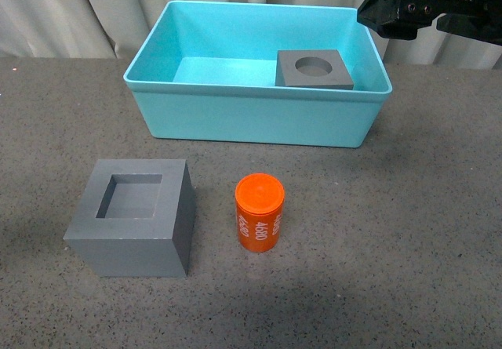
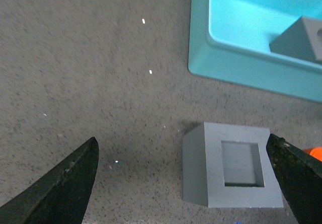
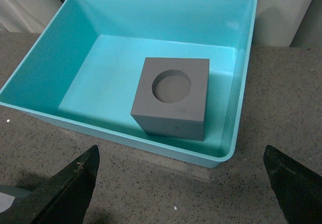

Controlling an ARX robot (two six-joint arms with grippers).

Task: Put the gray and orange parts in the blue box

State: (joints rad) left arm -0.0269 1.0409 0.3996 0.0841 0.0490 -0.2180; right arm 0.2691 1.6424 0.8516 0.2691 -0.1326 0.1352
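Note:
The turquoise blue box [image 1: 235, 114] stands at the back of the table. The gray cube with a round recess [image 1: 314, 70] sits inside it at the right; it also shows in the right wrist view [image 3: 172, 99]. The gray cube with a square recess [image 1: 135, 217] stands on the table at front left. The orange cylinder [image 1: 260, 212] printed "4680" stands upright to its right. My left gripper [image 2: 186, 183] is open off to the left of the square-recess cube [image 2: 231, 166]. My right gripper [image 3: 181, 183] is open and empty, above the box's near rim [image 3: 151, 146]; its arm [image 1: 427, 4] shows at top right.
The table is dark speckled gray [image 1: 408, 231]. A pale curtain [image 1: 78, 12] hangs behind the box. The orange cylinder peeks in at the edge of the left wrist view [image 2: 317, 153].

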